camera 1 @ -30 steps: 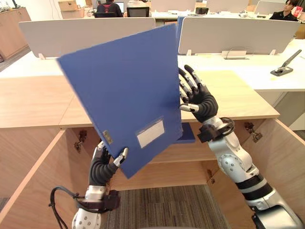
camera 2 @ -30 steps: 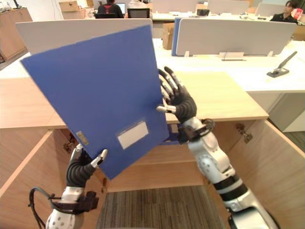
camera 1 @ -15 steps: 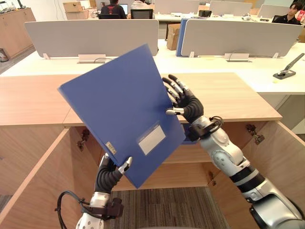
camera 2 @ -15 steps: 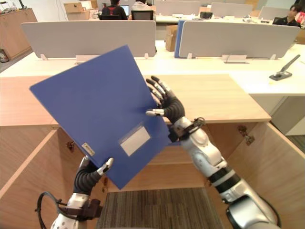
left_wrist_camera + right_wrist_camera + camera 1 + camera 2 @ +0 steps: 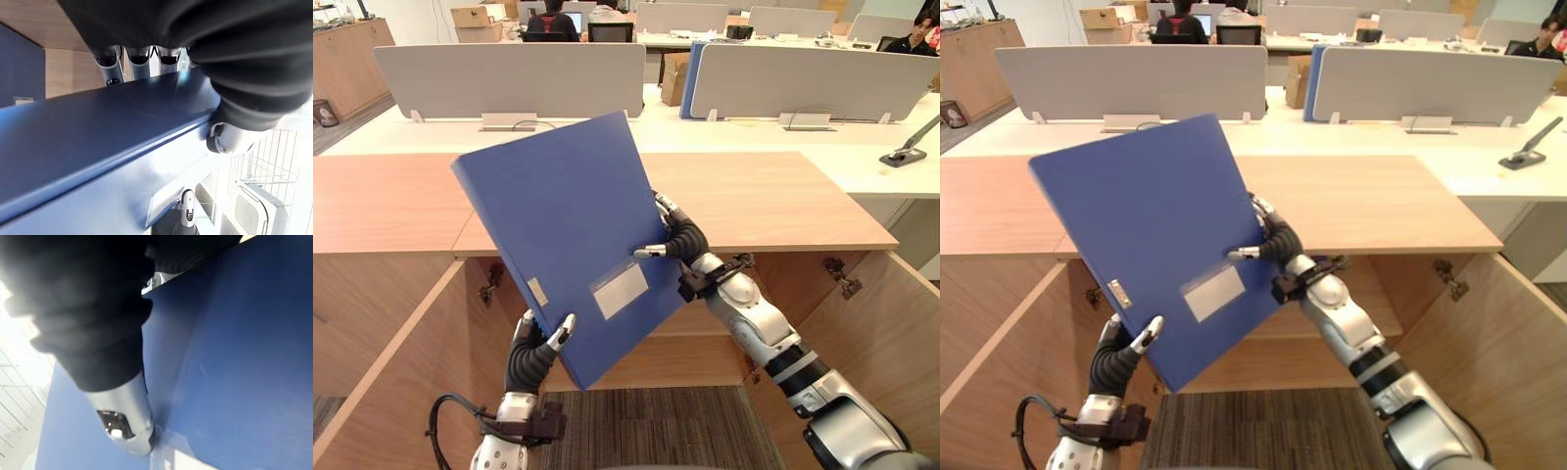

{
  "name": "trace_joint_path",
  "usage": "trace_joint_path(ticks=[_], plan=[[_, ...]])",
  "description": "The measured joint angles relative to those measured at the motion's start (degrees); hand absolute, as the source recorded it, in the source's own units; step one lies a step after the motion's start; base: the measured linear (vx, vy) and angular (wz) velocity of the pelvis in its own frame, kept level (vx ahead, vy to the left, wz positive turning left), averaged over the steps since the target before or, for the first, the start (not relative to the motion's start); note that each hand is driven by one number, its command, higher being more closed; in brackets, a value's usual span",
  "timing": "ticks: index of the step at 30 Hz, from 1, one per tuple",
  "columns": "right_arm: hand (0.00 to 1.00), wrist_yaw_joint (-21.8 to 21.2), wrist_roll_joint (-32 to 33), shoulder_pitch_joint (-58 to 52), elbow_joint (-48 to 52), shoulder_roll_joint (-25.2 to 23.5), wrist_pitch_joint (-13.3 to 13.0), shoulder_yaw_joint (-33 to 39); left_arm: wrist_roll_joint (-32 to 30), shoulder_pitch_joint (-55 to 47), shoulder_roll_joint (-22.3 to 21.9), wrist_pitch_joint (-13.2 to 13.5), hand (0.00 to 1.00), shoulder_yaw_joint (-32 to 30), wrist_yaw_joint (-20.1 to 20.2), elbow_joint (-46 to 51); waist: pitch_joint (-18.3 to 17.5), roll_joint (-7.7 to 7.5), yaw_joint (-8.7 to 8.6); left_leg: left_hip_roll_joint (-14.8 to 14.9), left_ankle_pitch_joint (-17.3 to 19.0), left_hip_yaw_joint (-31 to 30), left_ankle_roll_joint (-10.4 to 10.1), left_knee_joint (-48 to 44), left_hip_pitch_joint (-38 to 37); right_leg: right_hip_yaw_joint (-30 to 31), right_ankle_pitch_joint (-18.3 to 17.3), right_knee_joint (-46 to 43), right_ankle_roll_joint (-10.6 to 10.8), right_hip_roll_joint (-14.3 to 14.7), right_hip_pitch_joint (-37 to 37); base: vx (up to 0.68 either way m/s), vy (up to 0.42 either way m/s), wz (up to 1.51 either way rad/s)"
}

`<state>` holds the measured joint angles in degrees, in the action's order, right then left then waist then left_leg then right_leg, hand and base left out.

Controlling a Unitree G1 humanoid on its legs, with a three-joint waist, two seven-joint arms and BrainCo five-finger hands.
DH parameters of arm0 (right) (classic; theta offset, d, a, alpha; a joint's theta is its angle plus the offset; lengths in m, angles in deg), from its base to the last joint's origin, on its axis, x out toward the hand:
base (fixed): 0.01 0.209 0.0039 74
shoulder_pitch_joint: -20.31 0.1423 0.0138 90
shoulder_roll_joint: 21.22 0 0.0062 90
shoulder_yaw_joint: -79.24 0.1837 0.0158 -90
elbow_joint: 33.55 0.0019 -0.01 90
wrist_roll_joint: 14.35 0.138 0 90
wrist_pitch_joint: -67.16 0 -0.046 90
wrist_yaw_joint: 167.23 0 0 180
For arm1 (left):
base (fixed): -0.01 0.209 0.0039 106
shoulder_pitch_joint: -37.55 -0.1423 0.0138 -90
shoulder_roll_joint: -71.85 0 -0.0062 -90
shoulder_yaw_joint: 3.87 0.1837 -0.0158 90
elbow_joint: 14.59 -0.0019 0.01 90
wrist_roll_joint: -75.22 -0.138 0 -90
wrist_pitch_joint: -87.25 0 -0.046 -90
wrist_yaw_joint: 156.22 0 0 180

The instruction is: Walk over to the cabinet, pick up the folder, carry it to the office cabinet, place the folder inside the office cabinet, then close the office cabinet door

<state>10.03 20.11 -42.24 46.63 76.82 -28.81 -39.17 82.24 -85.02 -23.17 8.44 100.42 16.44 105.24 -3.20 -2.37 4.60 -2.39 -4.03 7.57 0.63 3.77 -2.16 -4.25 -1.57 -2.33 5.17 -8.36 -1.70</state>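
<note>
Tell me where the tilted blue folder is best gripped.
At its thin edges, pinched thumb in front, fingers behind: the folder is a broad flat panel, too wide to wrap. Probably the left hand on the low corner from below, the right hand on the right edge from that side.

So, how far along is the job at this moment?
Picking up and carrying look done: the blue folder is up in front of the open cabinet. In hand: the left hand grips its lower corner, the right hand is still open around its right edge, and it hangs tilted above the opening. Left: put the folder inside, then shut the doors, which stand open.
</note>
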Motion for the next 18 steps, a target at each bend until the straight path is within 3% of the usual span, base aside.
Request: trace_joint_path(ticks=[11, 14, 18], plan=[[0.0, 1.18, -5.75, -0.45, -0.02, -2.8, -0.15, 2.36, -0.25, 1.02, -1.86, 0.0, 1.0, -0.97, 0.0, 0.0, -0.17, -1.09, -0.21, -0.61, -0.05, 0.0, 0.09, 0.1, 0.08, -0.01, -0.02, -0.09, 0.07, -0.66, 0.17, 0.0, 0.0, 0.0], [0.0, 0.75, -1.5, -0.77, -1.06, -2.97, 0.04, 2.17, -0.29, 1.11, -1.84, 0.0, 1.0, -1.07, 0.0, 0.0, -0.17, -1.1, -0.12, -0.75, -0.05, -0.03, 0.09, 0.18, 0.11, -0.01, -0.06, -0.09, 0.13, -0.8, 0.21, 0.0, 0.0, 0.0], [0.0, -0.39, 10.01, -0.08, -3.46, -1.08, 2.04, -2.21, -1.02, 1.14, -1.42, -0.05, 1.0, -1.59, -0.07, -0.01, -0.18, -1.13, 0.02, -0.76, -0.05, -0.03, 0.09, 0.28, 0.14, -0.01, -0.07, -0.07, 0.16, -0.8, 0.29, 0.0, 0.0, 0.0]])
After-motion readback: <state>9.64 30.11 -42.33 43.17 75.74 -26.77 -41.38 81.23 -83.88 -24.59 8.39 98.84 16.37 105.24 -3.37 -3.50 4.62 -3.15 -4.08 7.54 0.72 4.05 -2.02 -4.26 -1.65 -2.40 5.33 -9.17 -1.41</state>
